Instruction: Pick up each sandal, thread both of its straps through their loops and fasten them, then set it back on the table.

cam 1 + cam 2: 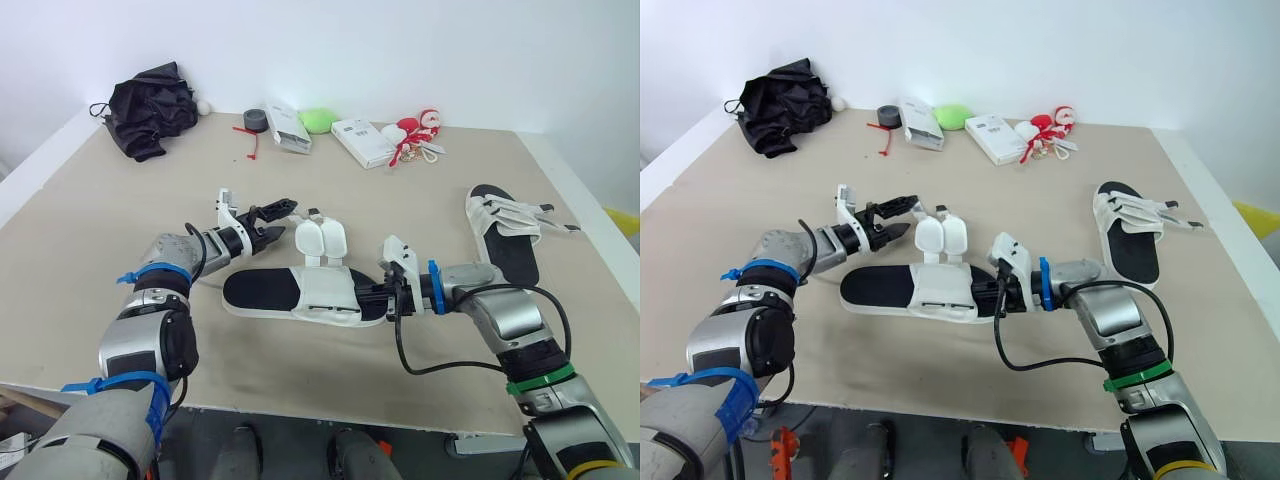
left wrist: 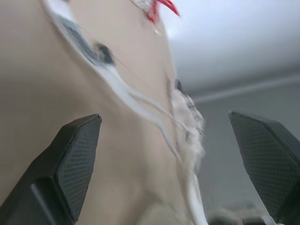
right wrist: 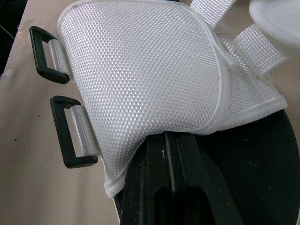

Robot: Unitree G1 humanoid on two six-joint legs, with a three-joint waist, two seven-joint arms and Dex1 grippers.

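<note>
Flat on the table, mid-surface, a sandal with both straps flipped open. Clenched on that sandal's right end, under the mesh upper, the right gripper. Just left of the straps, the left gripper, spread wide. Well right of it, a second sandal.

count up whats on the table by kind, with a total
sandal: 2
white box: 2
black cloth bundle: 1
grey tape roll: 1
green object: 1
red and white toy: 1
small white ball: 1
thin red piece: 1
total: 10
</note>
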